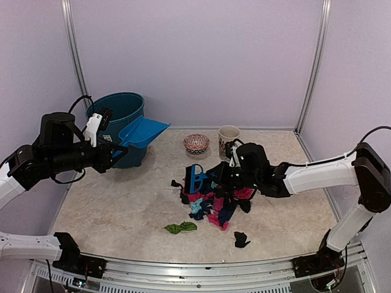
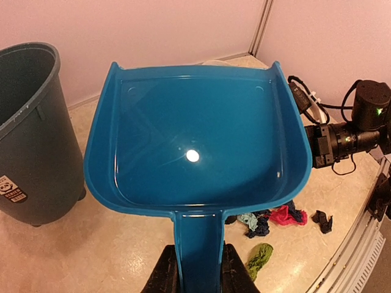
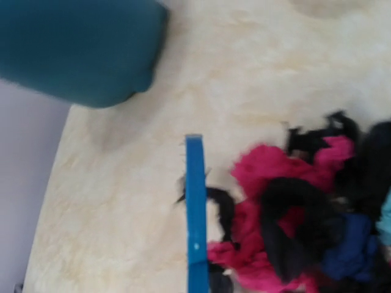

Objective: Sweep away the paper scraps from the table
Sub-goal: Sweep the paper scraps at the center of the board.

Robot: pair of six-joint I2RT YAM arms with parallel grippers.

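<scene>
Left fingers [image 2: 165, 276] pinch the dustpan [image 2: 195, 140] handle; pan held up beside bin [image 1: 120, 108]. Right fingers [image 1: 225, 174] pressed tight on brush [image 1: 195, 177], which stands at the left edge of the paper scraps [image 1: 215, 202] heaped mid-worktop [image 1: 110, 207]. Green wad [image 1: 181, 227] and black wad [image 1: 241, 239] lie apart, nearer.
</scene>
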